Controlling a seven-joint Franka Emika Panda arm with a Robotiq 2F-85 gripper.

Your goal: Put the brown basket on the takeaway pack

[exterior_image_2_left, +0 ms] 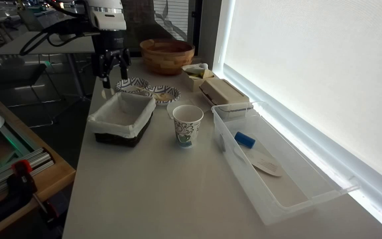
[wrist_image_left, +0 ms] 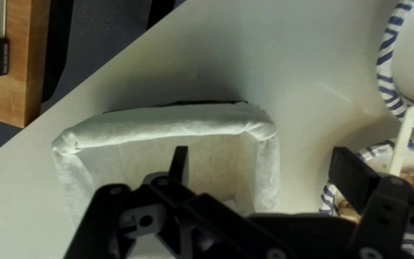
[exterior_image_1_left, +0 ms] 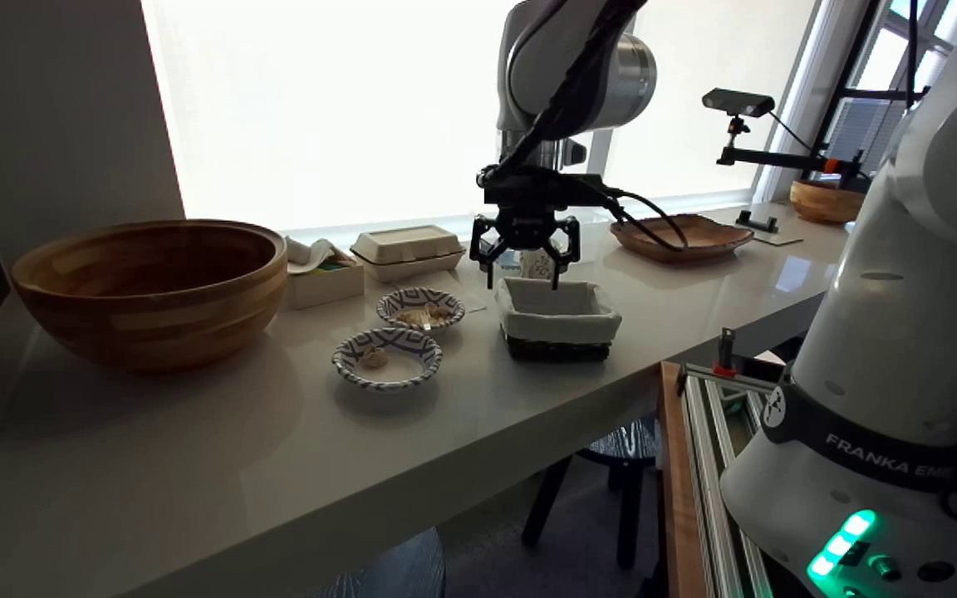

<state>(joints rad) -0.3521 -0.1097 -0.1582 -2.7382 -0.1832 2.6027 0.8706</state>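
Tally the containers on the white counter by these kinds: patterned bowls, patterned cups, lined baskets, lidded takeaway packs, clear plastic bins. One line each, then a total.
Patterned bowls: 2
Patterned cup: 1
Lined basket: 1
Lidded takeaway pack: 1
Clear plastic bin: 1
Total: 6

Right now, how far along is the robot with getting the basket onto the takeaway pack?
Looks done: at most the approach, as the gripper hangs open near the brown basket. In hand: nothing; the basket stands on the counter. Left: gripping, lifting and setting it on the takeaway pack, which sits apart.
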